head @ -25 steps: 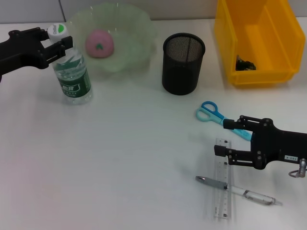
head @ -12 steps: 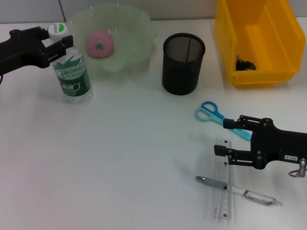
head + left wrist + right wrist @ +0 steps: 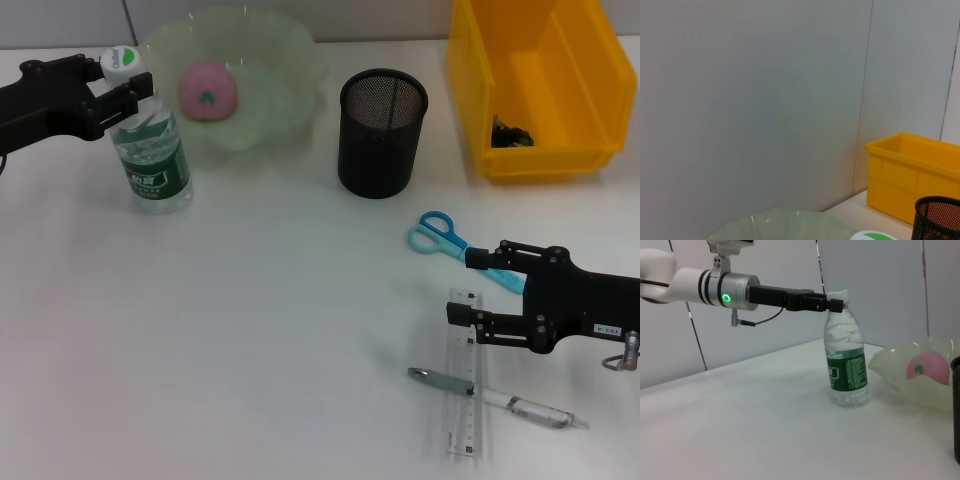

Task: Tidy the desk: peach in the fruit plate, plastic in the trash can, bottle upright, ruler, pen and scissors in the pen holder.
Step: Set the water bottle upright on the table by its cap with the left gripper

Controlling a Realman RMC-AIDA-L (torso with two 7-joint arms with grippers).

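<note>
Two tools are in view over the white bench (image 3: 260, 330). At far left, the left tool (image 3: 118, 88) reaches in from the side and its fingers sit on either side of the neck of the water bottle (image 3: 150, 150), just under the white cap; the right wrist view shows the fingertips at the neck, so it looks clamped on the bottle, though actual contact is hard to confirm. The bottle stands upright on the bench, green label facing forward, just beside the pale green fruit plate (image 3: 270, 110). A pink peach (image 3: 207, 90) lies inside that plate.

Near the middle, the black mesh pen holder (image 3: 382, 132) stands upright, apart from the plate. Right of it, at the back corner, sits the yellow trash can (image 3: 535, 85) with a small dark scrap (image 3: 512, 133) on its floor.

Toward the front right, the blue scissors (image 3: 445, 240) lie flat, their blade end running under the right tool (image 3: 467, 288). That tool hovers low with its two fingers apart, one by the scissors and one over the top end of the clear ruler (image 3: 465, 375). A pen (image 3: 495, 398) lies slanted across the ruler.
</note>
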